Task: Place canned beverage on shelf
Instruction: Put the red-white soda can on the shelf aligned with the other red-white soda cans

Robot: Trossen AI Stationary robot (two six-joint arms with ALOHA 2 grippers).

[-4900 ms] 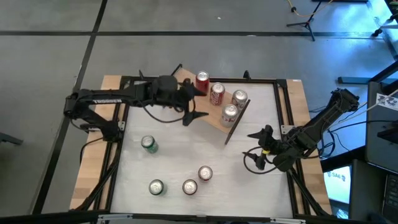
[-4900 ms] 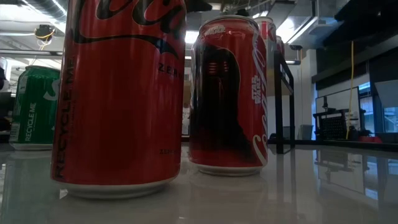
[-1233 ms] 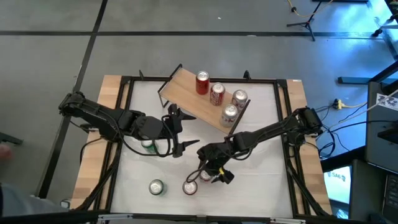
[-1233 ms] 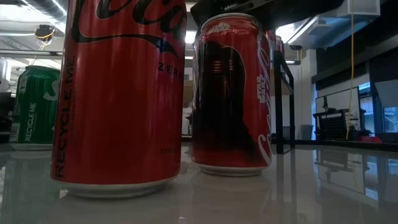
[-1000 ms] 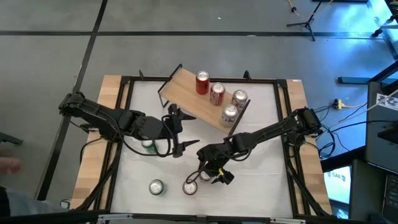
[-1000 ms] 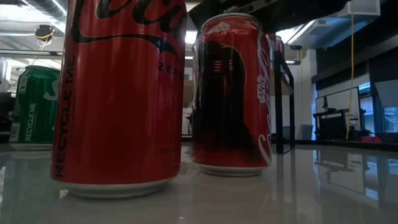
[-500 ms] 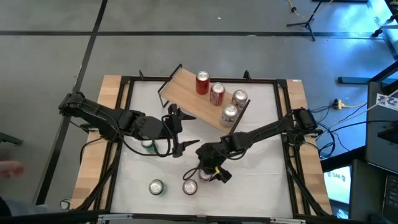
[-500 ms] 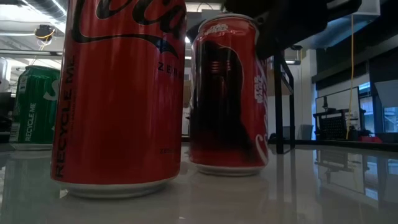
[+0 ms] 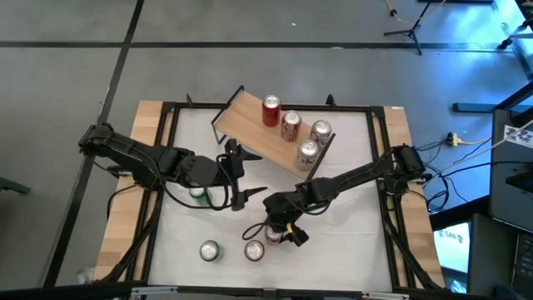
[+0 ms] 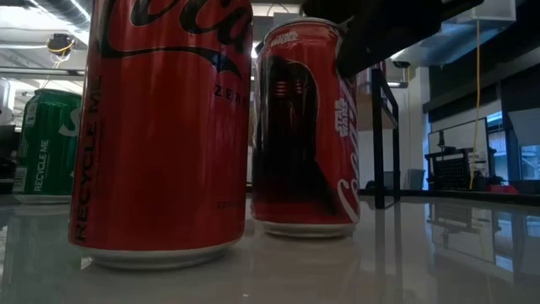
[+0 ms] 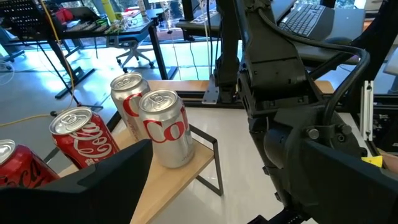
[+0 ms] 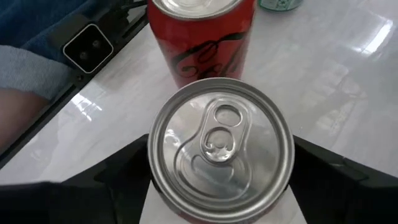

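Observation:
The shelf (image 9: 265, 132), a light-wood board on black legs, stands slantwise at the table's far side with several cans on it; it also shows in the left wrist view (image 11: 168, 186). My right gripper (image 9: 279, 230) is shut on a red can (image 12: 221, 146) near the table's front; the same can shows in the low view (image 10: 304, 127). A second red can (image 9: 254, 250) and a green can (image 9: 209, 250) stand beside it. My left gripper (image 9: 246, 175) hangs open and empty over mid-table, next to another green can (image 9: 197, 193). My right gripper pinches the red can's upper wall, just below its rim (image 12: 155, 180), between its two fingers (image 12: 118, 171), one on either side. The fingers come from above, pointing down. The can stands nearly upright with its base (image 10: 304, 228) on the table.
The second red can (image 12: 202, 31) stands close on the near side of the held one. A person's sleeve and arm (image 12: 31, 68) show beyond the table's front edge, by a small camera (image 12: 87, 40). My right arm (image 11: 298, 112) crosses the table in front of the shelf.
My right gripper has come down around the red can's top and shifted far toward the table's left edge. The can has slid a little to the left and turned about its axis, its base staying on the table.

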